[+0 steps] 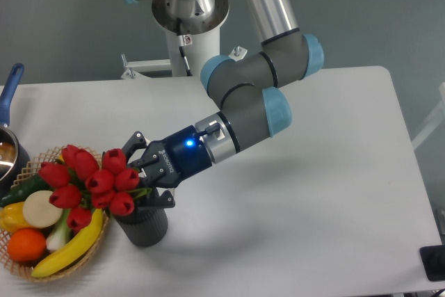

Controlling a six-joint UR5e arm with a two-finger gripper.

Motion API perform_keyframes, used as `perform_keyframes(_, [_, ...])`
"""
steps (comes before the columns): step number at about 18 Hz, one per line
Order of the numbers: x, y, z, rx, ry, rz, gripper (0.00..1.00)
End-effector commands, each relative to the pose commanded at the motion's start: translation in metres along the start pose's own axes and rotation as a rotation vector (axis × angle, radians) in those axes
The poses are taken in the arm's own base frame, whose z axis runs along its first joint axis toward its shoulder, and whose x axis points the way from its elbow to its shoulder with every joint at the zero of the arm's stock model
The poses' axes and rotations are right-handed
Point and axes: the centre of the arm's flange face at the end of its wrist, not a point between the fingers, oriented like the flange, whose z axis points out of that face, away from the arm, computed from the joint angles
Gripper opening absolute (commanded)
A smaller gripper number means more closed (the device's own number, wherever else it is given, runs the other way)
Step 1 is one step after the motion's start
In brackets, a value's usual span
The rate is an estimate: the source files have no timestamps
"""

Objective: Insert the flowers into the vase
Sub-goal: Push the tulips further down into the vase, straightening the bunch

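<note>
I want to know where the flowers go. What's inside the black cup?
The flowers lean over the vase, held by the gripper. Its inside is covered, so stems can't be seen.

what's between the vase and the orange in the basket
In the camera view, the banana and the wicker basket's rim lie between the vase and the orange.
</note>
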Motion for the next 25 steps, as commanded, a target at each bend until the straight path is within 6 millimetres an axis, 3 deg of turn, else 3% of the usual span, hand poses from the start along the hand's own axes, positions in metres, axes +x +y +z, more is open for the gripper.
perform_keyframes(19, [0.007, 0.034, 0.0, -0.003, 0.001, 0.006, 0.42])
perform_keyframes(24, [0.006, 0.038, -0.001, -0.005, 0.0, -0.002, 0.51])
perform_keyframes(25, [0.006, 0.039, -0.002, -0.004, -0.002, -0.003, 0.59])
